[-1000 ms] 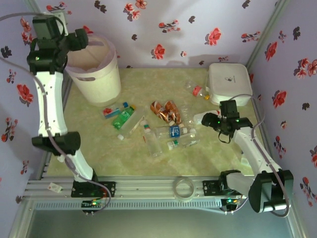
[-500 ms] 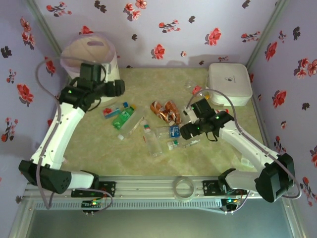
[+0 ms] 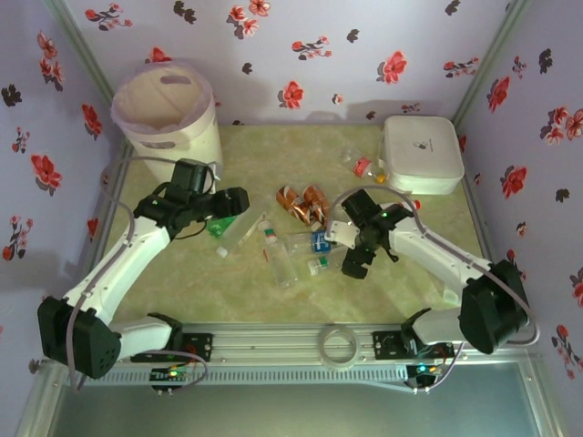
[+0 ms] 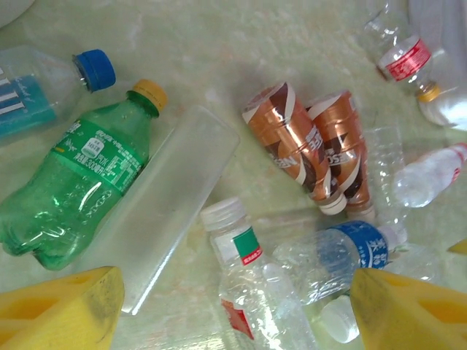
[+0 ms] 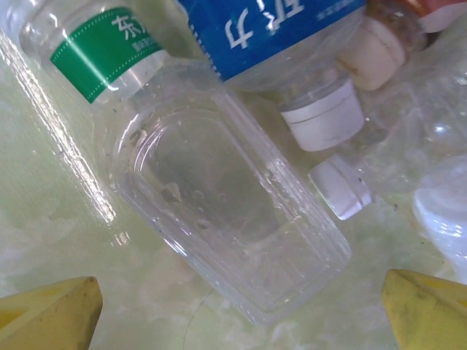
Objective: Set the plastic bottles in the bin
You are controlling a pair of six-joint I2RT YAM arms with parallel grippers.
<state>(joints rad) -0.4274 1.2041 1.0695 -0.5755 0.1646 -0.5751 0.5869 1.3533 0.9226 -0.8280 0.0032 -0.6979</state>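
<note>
Over the worktop [image 3: 182, 282], from the top camera, the blue-labelled bottle [image 3: 320, 241] lies amid the loose plastic bottles [image 3: 281, 259]. Every bottle in sight rests on the worktop, outside the bin [image 3: 178, 155]. That bin stands upright well to the upper left of the blue-labelled bottle. 2 orange-brown bottles [image 3: 303, 205] lie side by side just above and left of it, with the green bottle [image 3: 217, 228] and a flat clear bottle [image 3: 244, 232] farther left. The left pincer [image 3: 239, 202] hangs over the green bottle. The right pincer [image 3: 352, 266] points down just to the lower right of the blue-labelled bottle. A white lidded box [image 3: 421, 155] sits well to its upper right.

From the left wrist camera, the left pincer [image 4: 235, 277] is spread wide, its 2 yellow pads [image 4: 62, 310] at the bottom corners with nothing pinched. The blue-labelled bottle [image 4: 350, 251] lies beside the right-hand pad. Above it are the orange-brown bottles [image 4: 306, 146]. To its left come a white-capped bottle [image 4: 248, 277], the flat clear bottle [image 4: 171, 200] and the green bottle [image 4: 80, 189].

From the right wrist camera, the right pincer [image 5: 241, 281] is also spread wide and grips nothing. The blue-labelled bottle [image 5: 277, 29] runs along the top edge. Directly below it a green-labelled clear bottle [image 5: 219, 211] lies flat on the worktop, apart from both pads [image 5: 51, 313].
</note>
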